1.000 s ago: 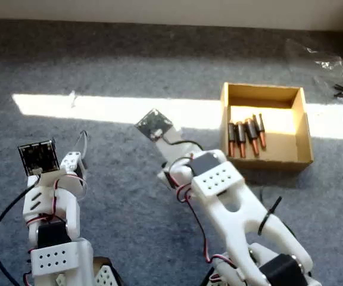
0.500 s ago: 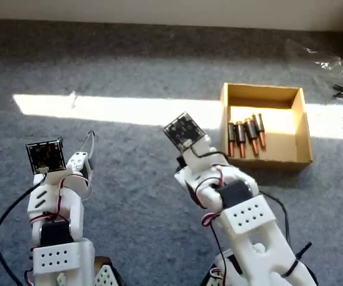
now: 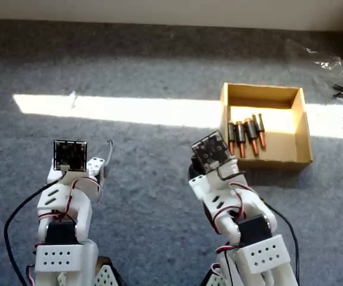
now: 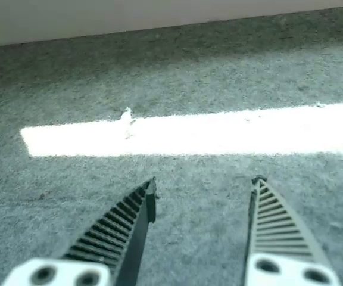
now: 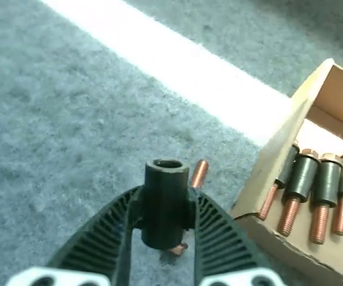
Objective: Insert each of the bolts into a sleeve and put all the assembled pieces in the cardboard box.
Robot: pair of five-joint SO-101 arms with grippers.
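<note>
The right gripper is closed on a black sleeve, clamping it across its diameter at mid-body with the open bore facing the wrist camera. A copper bolt shows just behind the sleeve; whether it rests on the carpet or touches the sleeve cannot be determined. The cardboard box stands just beside it and contains four assembled pieces side by side. The left gripper is spread wide and empty above the carpet. The sleeve appears rigid, light and smooth, so it is likely to rotate under a loose grip. The grip belongs on the cylinder wall, leaving both ends free. The bolt appears stiff and is best held near its head.
</note>
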